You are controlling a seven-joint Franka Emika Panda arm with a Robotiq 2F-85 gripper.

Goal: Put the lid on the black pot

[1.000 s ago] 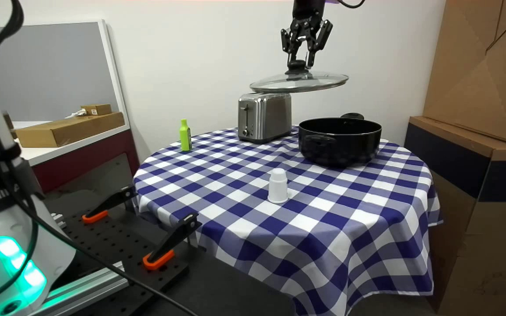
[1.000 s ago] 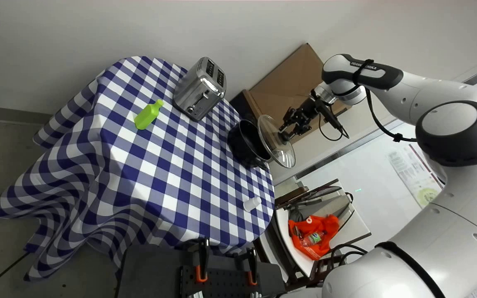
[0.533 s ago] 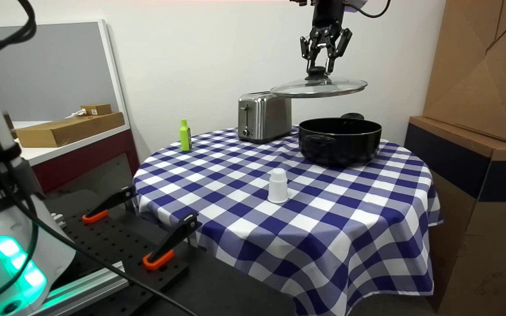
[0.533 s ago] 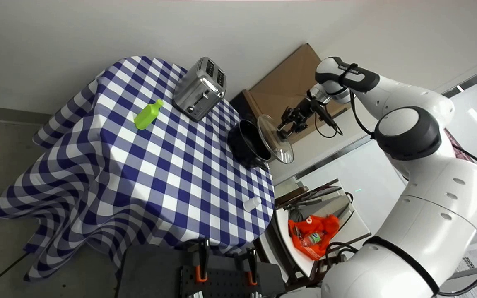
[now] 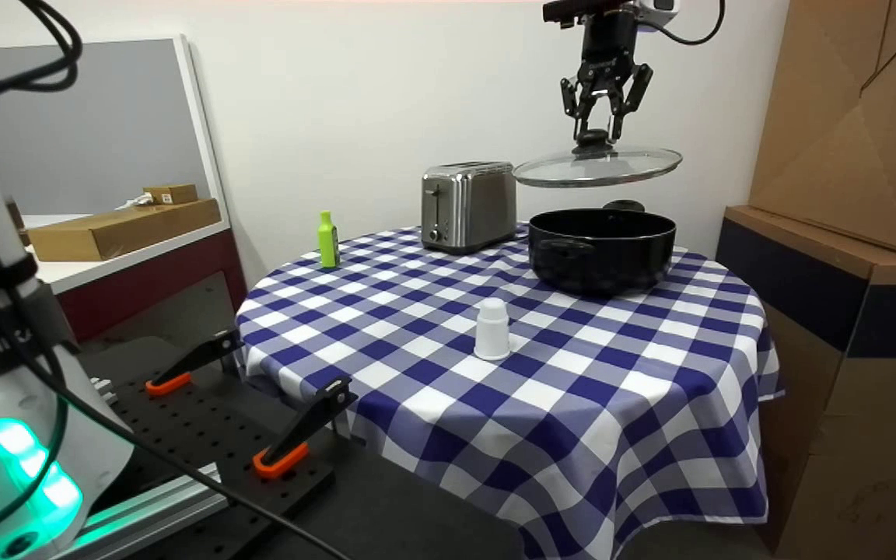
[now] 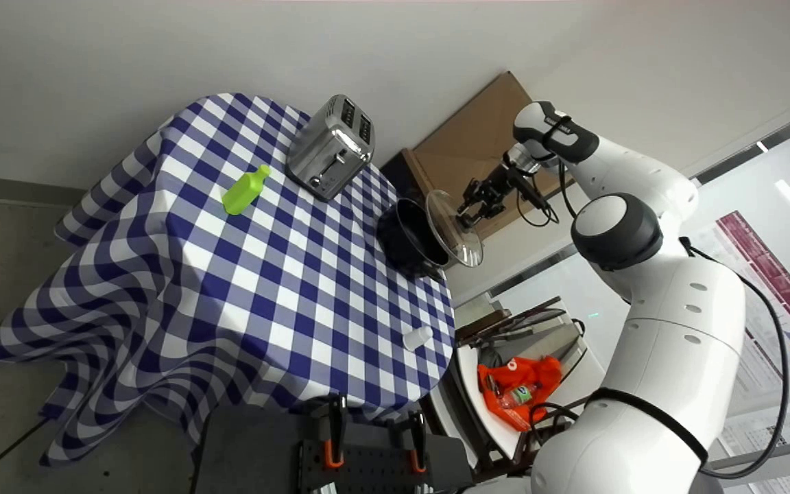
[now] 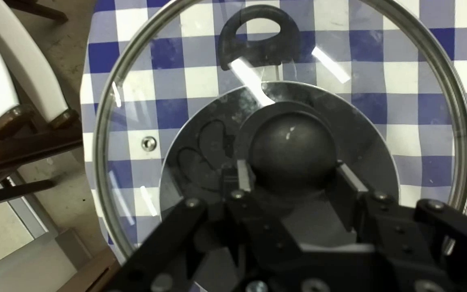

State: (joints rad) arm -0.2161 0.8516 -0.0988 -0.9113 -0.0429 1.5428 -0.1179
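Nearest, in an exterior view: robot base (image 5: pixel 24 404), white w/ green lights on; beside it a perforated blk plate (image 5: pixel 211 435) carrying two clamps (image 5: pixel 281 460), each blk w/ orange pads. Past those, the tabletop (image 5: pixel 386 311) under a blue-&-wht checked cloth (image 5: pixel 650 467) that hangs over the edge. Sm. white cup (image 5: pixel 492 333) stands on it, well apart from everything else.

Next out, black pot (image 5: pixel 602 257): upright on the cloth, open at the top, one handle (image 5: pixel 566 247) facing the camera, another at the back. Lid (image 5: pixel 598 169) is in the air over the pot, approx. level, w/ a visible gap b/w its rim & the pot's. Gripper (image 5: pixel 596 134) is above, pinching the lid's dark knob (image 7: pixel 294 150); wrist view has fingers (image 7: pixel 245 175) either side of it. Thru the glass there: pot & one handle, pot off-centre rel. to lid.

Farther: green bottle (image 5: pixel 328 239), upright; then silver toaster (image 5: pixel 469 208), near the pot but apart from it. Cardboard boxes (image 5: pixel 845 132) stacked R of the tabletop in that view, pale wall (image 5: pixel 362 101) behind.
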